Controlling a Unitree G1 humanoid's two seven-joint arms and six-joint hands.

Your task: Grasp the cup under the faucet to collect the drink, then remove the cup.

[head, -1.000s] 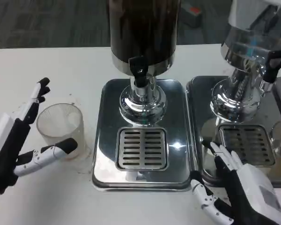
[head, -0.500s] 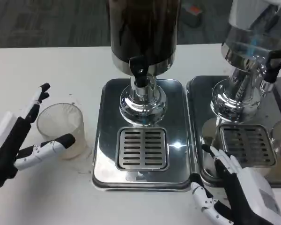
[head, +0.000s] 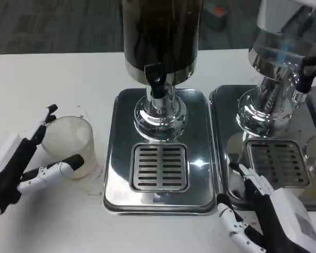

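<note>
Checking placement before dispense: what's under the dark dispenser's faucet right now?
Under the faucet sit only the chrome pedestal and the slotted drip grate, with no cup on it. The clear cup stands on the table to the left, between the left hand's fingers. Below the grate is hidden.

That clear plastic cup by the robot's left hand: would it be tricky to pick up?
Probably a little. The clear plastic cup looks thin-walled, so it may flex or crumple under a hard squeeze. It appears empty, so it is likely light and easy to knock over. The left hand has its fingers spread on either side of it.
</note>
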